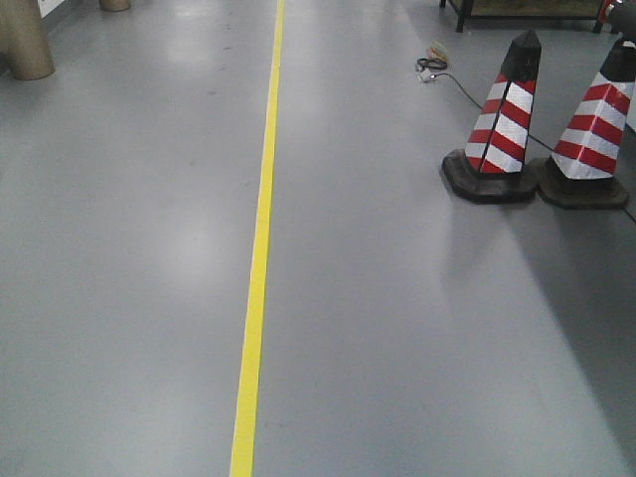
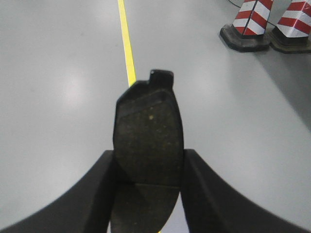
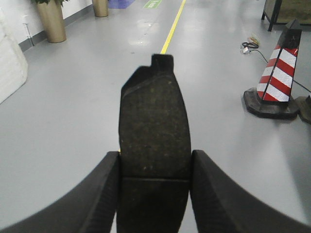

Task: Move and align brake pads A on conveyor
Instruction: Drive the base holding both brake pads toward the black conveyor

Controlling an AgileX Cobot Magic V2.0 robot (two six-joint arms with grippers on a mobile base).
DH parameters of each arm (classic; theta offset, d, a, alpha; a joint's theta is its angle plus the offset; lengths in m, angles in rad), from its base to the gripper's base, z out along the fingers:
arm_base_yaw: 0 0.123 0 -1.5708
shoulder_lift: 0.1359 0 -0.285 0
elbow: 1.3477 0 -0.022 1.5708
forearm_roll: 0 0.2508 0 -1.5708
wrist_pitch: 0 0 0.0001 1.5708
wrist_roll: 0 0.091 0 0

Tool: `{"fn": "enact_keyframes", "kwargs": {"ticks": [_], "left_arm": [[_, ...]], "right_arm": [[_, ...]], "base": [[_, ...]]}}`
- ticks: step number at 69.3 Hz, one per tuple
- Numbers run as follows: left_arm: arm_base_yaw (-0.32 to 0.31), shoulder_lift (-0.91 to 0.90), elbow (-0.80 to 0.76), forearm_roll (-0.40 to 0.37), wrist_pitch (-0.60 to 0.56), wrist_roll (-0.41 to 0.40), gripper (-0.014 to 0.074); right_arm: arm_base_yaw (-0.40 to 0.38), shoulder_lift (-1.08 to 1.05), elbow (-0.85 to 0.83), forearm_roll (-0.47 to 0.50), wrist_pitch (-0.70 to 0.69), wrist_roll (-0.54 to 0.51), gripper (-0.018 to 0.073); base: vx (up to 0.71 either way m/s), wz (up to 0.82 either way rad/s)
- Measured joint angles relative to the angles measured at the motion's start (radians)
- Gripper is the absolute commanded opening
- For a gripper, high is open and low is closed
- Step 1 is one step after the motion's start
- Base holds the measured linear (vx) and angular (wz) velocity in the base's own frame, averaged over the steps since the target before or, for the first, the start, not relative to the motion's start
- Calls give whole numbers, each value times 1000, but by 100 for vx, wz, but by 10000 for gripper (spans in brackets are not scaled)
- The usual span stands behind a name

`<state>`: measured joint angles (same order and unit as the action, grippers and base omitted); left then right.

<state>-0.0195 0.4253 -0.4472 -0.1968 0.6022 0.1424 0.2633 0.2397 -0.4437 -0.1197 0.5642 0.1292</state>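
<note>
left gripper (image 2: 148, 167) clamped on a brake pad (image 2: 148, 126), tab end pointing far, right gripper (image 3: 154, 167) clamped on 2nd brake pad (image 3: 153, 116), same way up, both over grey floor (image 1: 119, 248), yellow line (image 1: 260, 238) in bg, striped cones (image 1: 507, 119) far right

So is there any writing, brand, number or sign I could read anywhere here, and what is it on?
No text can be read in any view.
Green floor marking: may be a sign, but it is too small and blurred to read.
Left brake pad and right brake pad: no lettering shows.
Striped cones: red and white stripes only, no words.
</note>
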Motion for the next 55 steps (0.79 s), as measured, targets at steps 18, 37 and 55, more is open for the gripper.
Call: {"fn": "enact_keyframes", "kwargs": {"ticks": [18,37,55], "left_arm": [[0,0,0,0,0,0,-6],[0,0,0,0,0,0,-6],[0,0,0,0,0,0,-6]], "right_arm": [[0,0,0,0,0,0,-10],[0,0,0,0,0,0,-10],[0,0,0,0,0,0,-10]], "base": [[72,-5],[75,2],[71,3]]}}
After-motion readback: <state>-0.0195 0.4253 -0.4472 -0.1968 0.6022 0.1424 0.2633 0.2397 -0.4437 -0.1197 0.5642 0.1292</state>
